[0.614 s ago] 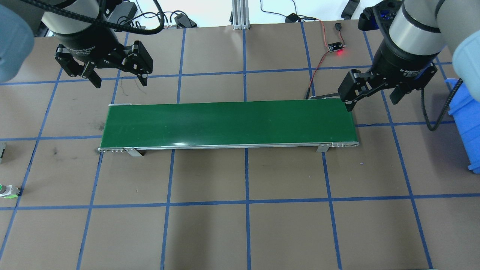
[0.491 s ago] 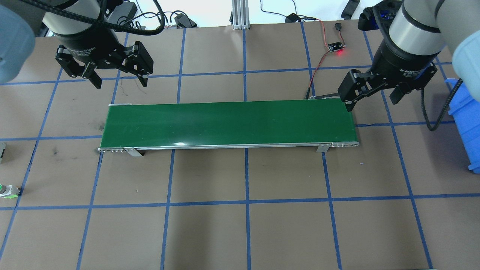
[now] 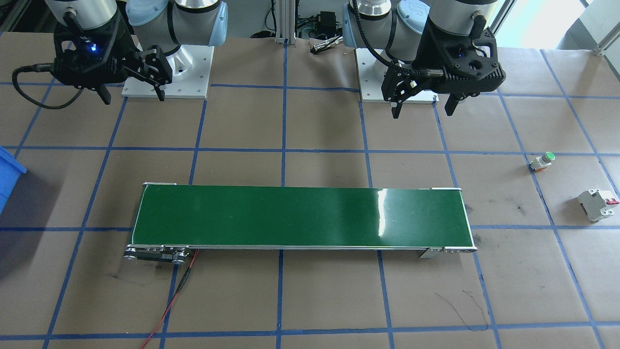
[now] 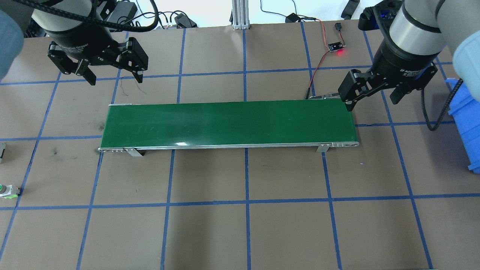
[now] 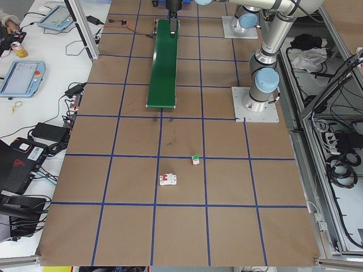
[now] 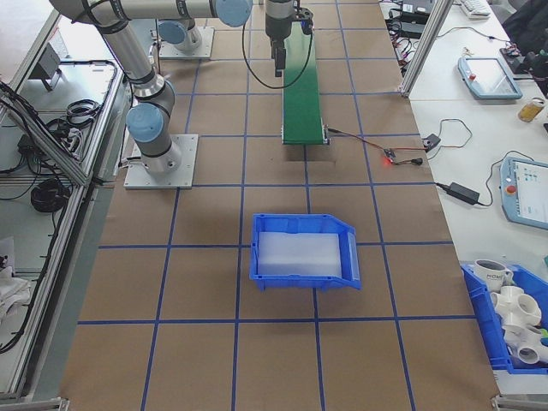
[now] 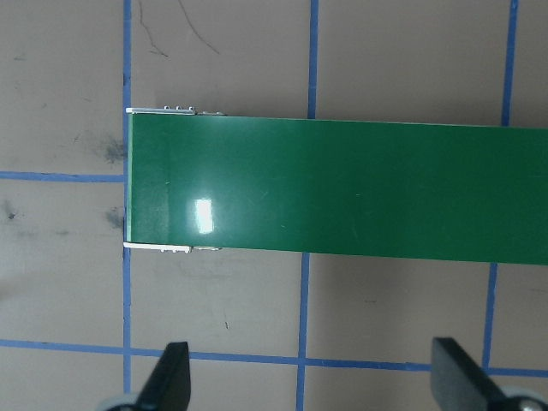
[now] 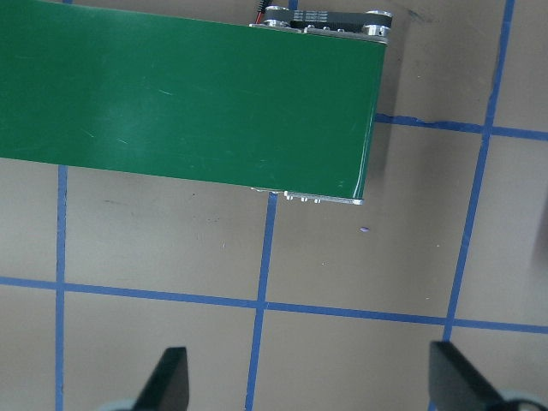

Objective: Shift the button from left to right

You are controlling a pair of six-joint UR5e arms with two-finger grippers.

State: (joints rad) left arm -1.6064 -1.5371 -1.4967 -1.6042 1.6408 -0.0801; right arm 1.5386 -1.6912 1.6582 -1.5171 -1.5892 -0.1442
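The button (image 3: 542, 161) has a round green cap on a white body and lies on the brown table, far out on my left side. It also shows at the left edge of the overhead view as the button (image 4: 7, 190), and small in the left exterior view as the button (image 5: 195, 159). My left gripper (image 4: 116, 79) hangs open and empty above the table behind the left end of the green conveyor belt (image 4: 228, 123), well away from the button. My right gripper (image 4: 372, 105) is open and empty over the belt's right end.
A white circuit breaker with a red lever (image 3: 598, 203) lies near the button. A blue bin (image 4: 468, 123) stands at the right edge. A red wire (image 4: 318, 63) runs from the belt's right end to a small lit board (image 4: 336, 47).
My left gripper has barely moved. The right gripper and the button have not moved.
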